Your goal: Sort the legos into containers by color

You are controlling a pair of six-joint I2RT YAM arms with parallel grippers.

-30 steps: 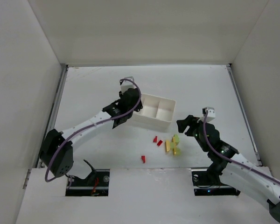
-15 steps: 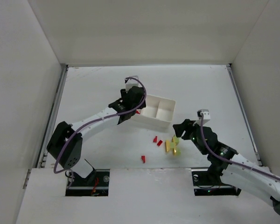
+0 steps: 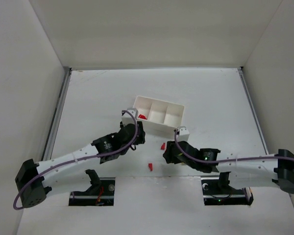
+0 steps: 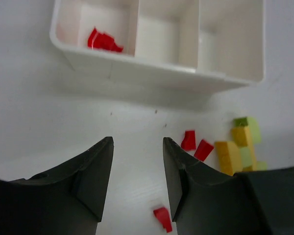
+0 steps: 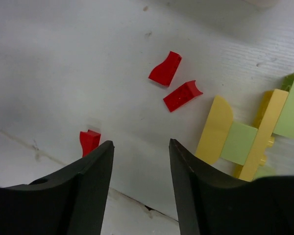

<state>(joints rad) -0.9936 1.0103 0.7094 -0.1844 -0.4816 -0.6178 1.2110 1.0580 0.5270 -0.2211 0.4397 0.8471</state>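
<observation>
My left hand (image 4: 137, 164) is open and holds nothing. It hangs over the table (image 4: 49, 107), just in front of the white tray (image 4: 152, 71). A few red bricks (image 4: 104, 40) lie in the left box of the tray. My right hand (image 5: 140, 166) is open too, with nothing in it. It hangs low over the loose bricks on the table. A red pair (image 5: 182, 95) lies close together there. A lone red brick (image 5: 89, 142) sits apart, near the table's edge. The yellow and green bricks (image 5: 240, 139) lie in a little heap, touching, right of the red pair.
</observation>
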